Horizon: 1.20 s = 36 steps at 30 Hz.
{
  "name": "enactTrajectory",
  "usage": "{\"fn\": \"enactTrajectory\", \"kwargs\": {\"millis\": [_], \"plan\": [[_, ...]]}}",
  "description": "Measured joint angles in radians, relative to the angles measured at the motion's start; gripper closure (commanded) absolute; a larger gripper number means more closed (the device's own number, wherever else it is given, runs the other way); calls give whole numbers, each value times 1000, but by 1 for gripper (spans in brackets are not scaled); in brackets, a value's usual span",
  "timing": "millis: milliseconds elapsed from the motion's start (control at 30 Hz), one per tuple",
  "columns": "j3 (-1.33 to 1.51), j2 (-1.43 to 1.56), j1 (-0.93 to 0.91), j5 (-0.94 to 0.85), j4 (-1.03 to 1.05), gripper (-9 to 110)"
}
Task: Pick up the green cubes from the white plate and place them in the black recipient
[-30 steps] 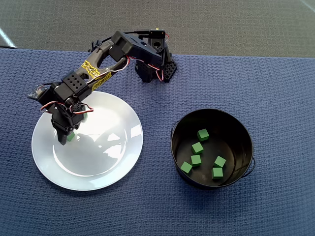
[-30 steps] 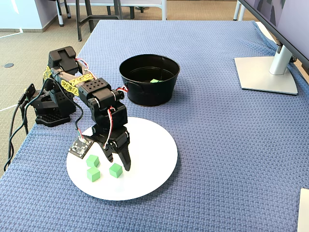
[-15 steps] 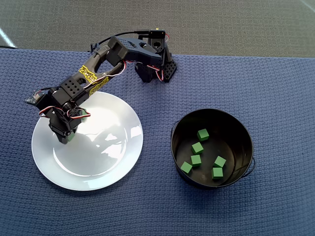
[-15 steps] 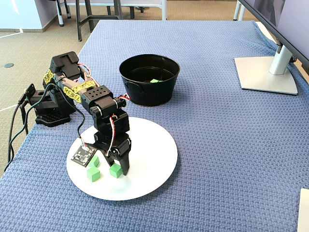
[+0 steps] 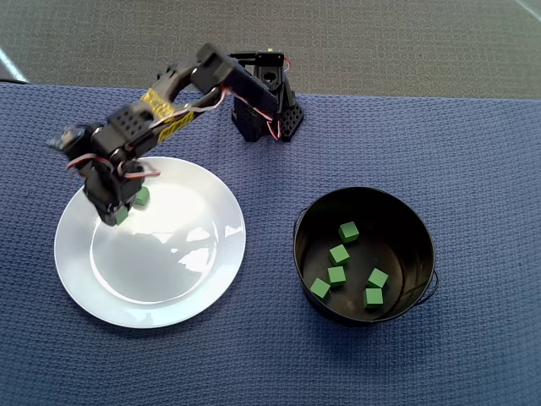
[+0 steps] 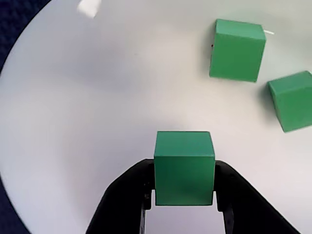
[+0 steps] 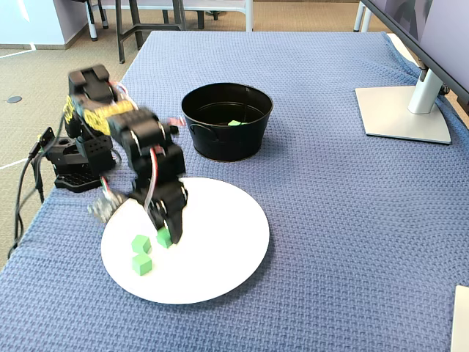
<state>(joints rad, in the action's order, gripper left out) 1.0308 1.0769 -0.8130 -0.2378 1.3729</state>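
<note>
Gripping one green cube [image 6: 184,174] between narrow jaws, your gripper [image 6: 184,195] hangs above the white plate [image 6: 87,122]; two green cubes [image 6: 237,49] lie at two o'clock in the wrist view. Only the cube's rear half is pinched, so swinging fast toward the black recipient [image 5: 420,233], at four o'clock overhead, could shake it loose.

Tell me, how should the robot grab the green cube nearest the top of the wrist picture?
Probably from straight above, fingers on two opposite flat sides. That green cube lies flat on the white plate, with bare plate around it, apart from the neighbouring cube. First the gripper must drop the held cube.
</note>
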Motion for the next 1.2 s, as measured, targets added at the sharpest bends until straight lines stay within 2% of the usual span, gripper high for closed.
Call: {"fn": "enactTrajectory", "kwargs": {"millis": [267,533,633,867,933,967,1200], "plan": [[170,318,219,147,41,102],[319,597,686,307,64,102],[383,658,884,337,14,102],[454,653,1195,371,-140,101],[454,614,1243,377,-164,79],[454,598,1255,377,-169,72],[434,609,1204,377,-124,70]]}}
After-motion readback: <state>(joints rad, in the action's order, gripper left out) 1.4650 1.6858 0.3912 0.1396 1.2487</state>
